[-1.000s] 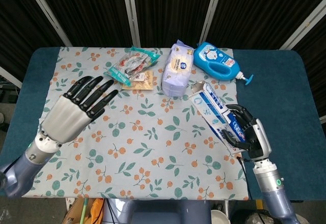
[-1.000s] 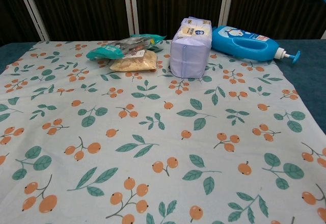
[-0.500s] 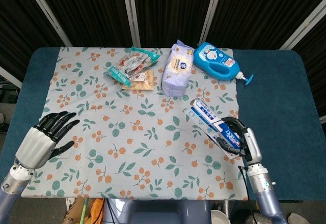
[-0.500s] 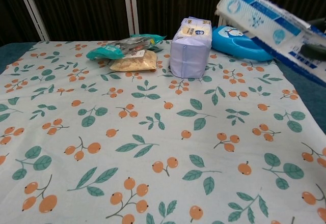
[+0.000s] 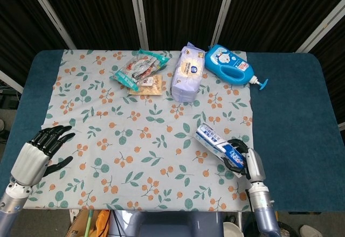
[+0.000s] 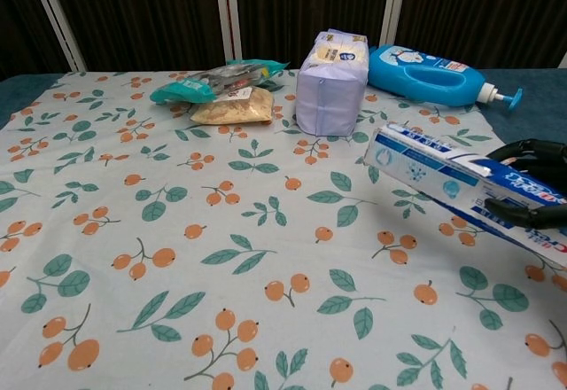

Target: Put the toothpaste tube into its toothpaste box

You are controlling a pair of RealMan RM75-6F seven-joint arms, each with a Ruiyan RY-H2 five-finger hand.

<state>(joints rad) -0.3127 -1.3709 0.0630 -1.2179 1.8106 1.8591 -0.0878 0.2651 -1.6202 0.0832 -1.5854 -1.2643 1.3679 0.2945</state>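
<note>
My right hand (image 5: 241,158) (image 6: 529,186) grips a white and blue toothpaste box (image 5: 218,145) (image 6: 461,186) near the cloth's front right. The box is held just above the cloth, slanting with its closed end towards the middle of the table. My left hand (image 5: 38,152) hovers at the front left edge with fingers spread, holding nothing; the chest view does not show it. No loose toothpaste tube is visible in either view.
At the back of the floral cloth (image 5: 145,140) lie snack packets (image 5: 139,71) (image 6: 221,89), a lilac tissue pack (image 5: 186,72) (image 6: 331,80) and a blue pump bottle (image 5: 232,67) (image 6: 434,75). Blue table (image 5: 294,124) borders the cloth.
My right hand has lowered the box and drawn it towards the front edge. My left hand has pulled back from the middle left to the front left corner.
</note>
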